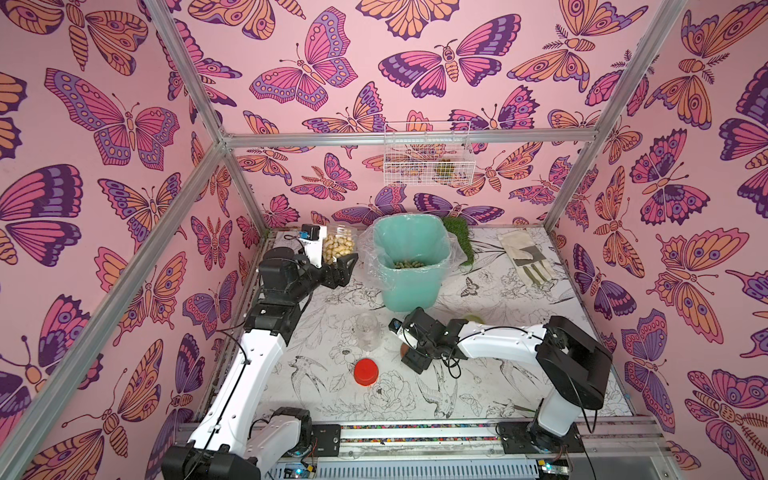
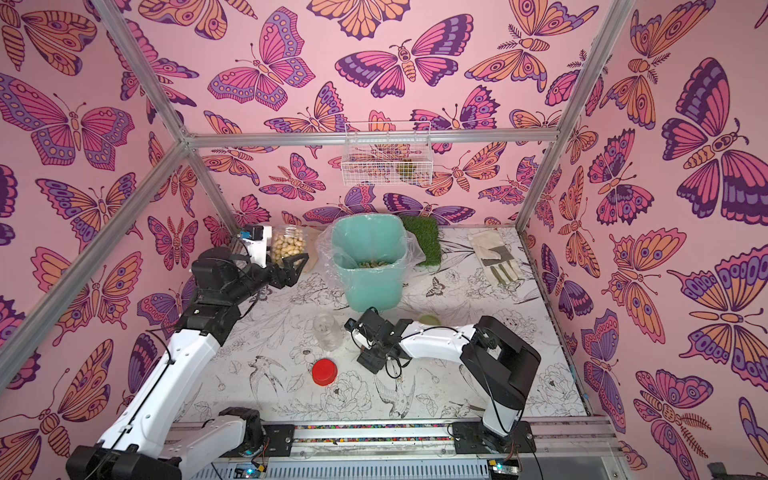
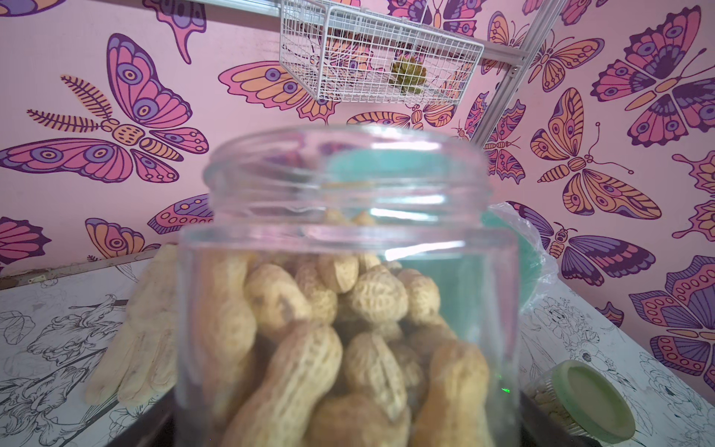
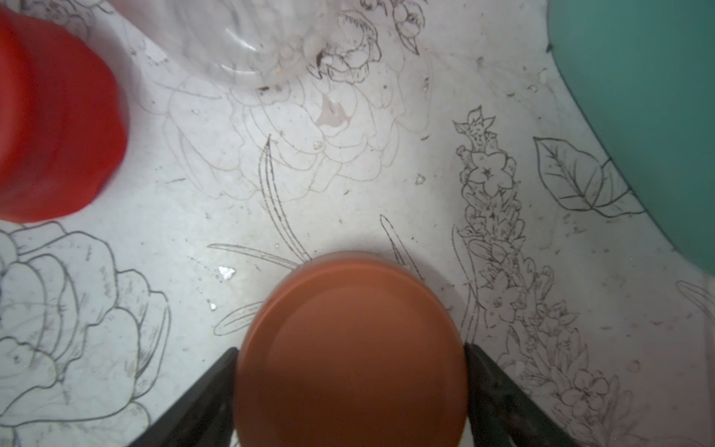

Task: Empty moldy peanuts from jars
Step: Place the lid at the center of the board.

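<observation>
My left gripper [image 1: 340, 264] is shut on an open clear jar [image 1: 338, 247] full of pale beige peanuts [image 3: 309, 348], held upright at the back left beside the teal bin [image 1: 411, 291]. Olive-green peanuts [image 1: 409, 264] lie in the bin's bottom. My right gripper [image 4: 350, 387] is shut on a brown lid [image 4: 348, 348], low over the table's middle, with a finger [image 4: 209, 387] at each side. An empty lidless jar [image 1: 368, 330] and a red lid [image 1: 366, 372] stand left of it. A green-lidded jar [image 2: 430, 320] sits behind the right arm.
A green grass tuft [image 1: 459, 239] lies behind the bin, and a pair of gloves [image 1: 525, 257] lies at the back right. A white wire basket [image 1: 428, 153] hangs on the back wall. Metal frame posts stand at the table's corners.
</observation>
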Available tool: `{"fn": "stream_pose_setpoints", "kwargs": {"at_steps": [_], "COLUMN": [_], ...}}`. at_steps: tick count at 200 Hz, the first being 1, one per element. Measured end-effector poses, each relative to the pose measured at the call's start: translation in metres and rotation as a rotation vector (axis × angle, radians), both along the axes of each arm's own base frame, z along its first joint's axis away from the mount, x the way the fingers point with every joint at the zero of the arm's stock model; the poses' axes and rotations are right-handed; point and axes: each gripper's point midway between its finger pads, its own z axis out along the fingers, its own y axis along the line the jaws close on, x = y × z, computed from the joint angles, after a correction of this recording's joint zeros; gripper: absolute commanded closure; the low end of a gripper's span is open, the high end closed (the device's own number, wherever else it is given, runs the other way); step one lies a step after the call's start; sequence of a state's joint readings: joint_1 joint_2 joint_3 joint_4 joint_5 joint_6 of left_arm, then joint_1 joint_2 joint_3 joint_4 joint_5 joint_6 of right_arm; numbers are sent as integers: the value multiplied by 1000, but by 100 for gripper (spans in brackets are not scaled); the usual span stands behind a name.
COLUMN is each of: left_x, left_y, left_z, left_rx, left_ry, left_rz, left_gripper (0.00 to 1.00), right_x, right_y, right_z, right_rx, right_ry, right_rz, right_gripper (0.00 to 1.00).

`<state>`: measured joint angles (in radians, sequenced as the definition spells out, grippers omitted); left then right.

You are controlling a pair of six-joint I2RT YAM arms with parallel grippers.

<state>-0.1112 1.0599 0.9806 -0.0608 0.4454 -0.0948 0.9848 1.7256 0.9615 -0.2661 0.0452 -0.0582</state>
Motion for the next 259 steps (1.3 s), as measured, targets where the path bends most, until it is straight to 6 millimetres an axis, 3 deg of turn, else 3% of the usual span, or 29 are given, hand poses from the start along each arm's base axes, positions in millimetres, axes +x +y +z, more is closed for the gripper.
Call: {"fn": "stream_pose_setpoints", "kwargs": {"at_steps": [63,88,114,137,147,150,156,212,233,259], "left_x": [0,0,0,-1,-2,-3,-3,-10,-13,-17], "left_y": [0,0,0,0,-1,-1,-1,-6,-11,-17], "left_z": [-5,-5,-6,-8,-11,-12,-13,-15,-4,16], "left_rx": [0,0,1,7,13,15,19,59,86,134], "left_ry": [11,11,12,22,30,33,37,56,48,24], "left_rz": [0,-2,-4,-7,-11,-12,-15,-69,-108,-171], "left_gripper": [100,100,100,100,100,100,100,100,100,100], "right_x": [-24,-24,-25,-25,-25,-25,-25,-22,-19,-8], "right_y": [-8,-8,-7,-6,-6,-6,-6,0,0,-9], "right_z": [-1,-2,-2,-1,0,0,2,46,69,110], "right_rx": [-2,-6,-4,1,4,6,10,112,169,266], "right_ry": [13,11,12,11,11,10,8,-59,-81,-142], "right_rz": [107,121,132,134,135,135,134,131,107,34], "right_gripper": [54,43,22,16,7,0,1,1,1,1]}}
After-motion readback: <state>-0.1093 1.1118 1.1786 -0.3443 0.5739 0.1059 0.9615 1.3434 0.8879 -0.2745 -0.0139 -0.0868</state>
